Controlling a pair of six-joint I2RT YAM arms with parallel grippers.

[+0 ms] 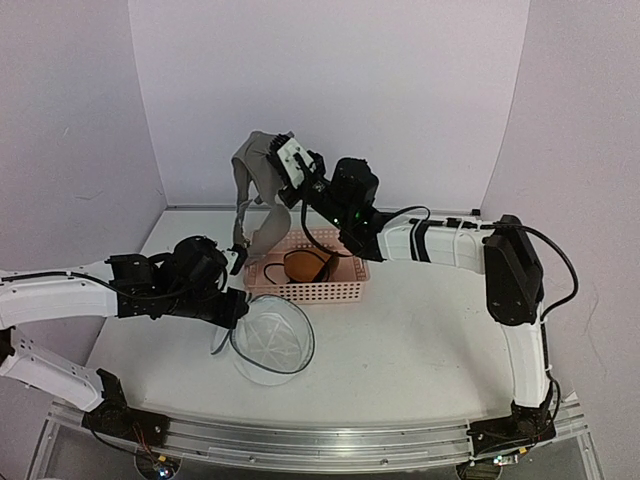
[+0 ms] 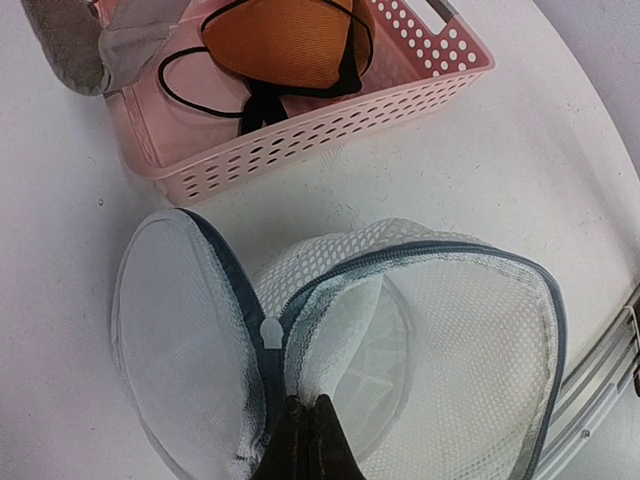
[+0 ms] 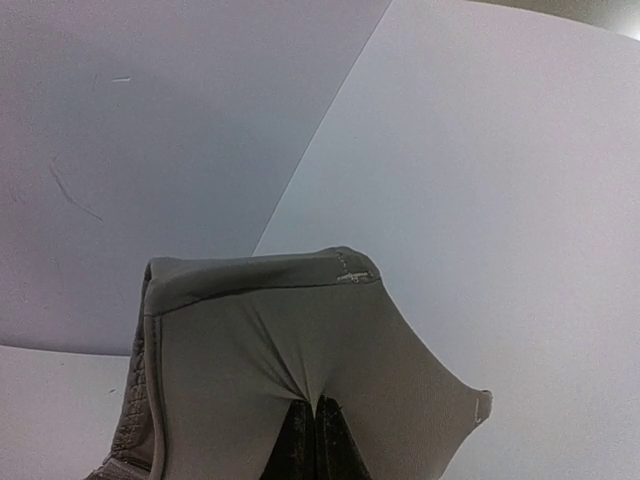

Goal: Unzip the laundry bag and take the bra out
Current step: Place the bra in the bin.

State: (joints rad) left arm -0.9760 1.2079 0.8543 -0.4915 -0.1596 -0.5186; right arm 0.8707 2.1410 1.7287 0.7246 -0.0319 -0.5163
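Note:
The white mesh laundry bag (image 1: pixel 272 338) lies open on the table, its round lid (image 2: pixel 185 330) flipped to the left and its dark grey zip rim (image 2: pixel 450 255) undone. My left gripper (image 2: pixel 308 410) is shut on the bag's rim next to the white zip pull (image 2: pixel 270 333). My right gripper (image 3: pixel 312 412) is shut on a grey-taupe bra (image 3: pixel 290 340) and holds it high above the pink basket; in the top view the bra (image 1: pixel 252 190) hangs down from the gripper (image 1: pixel 280 152) toward the basket's left end.
A pink lattice basket (image 1: pixel 340 290) stands behind the bag and holds an orange bra with black straps (image 1: pixel 300 266). It shows in the left wrist view too (image 2: pixel 330 120). White walls close in the back and sides. The table's metal front rail (image 1: pixel 300 445) runs along the near edge.

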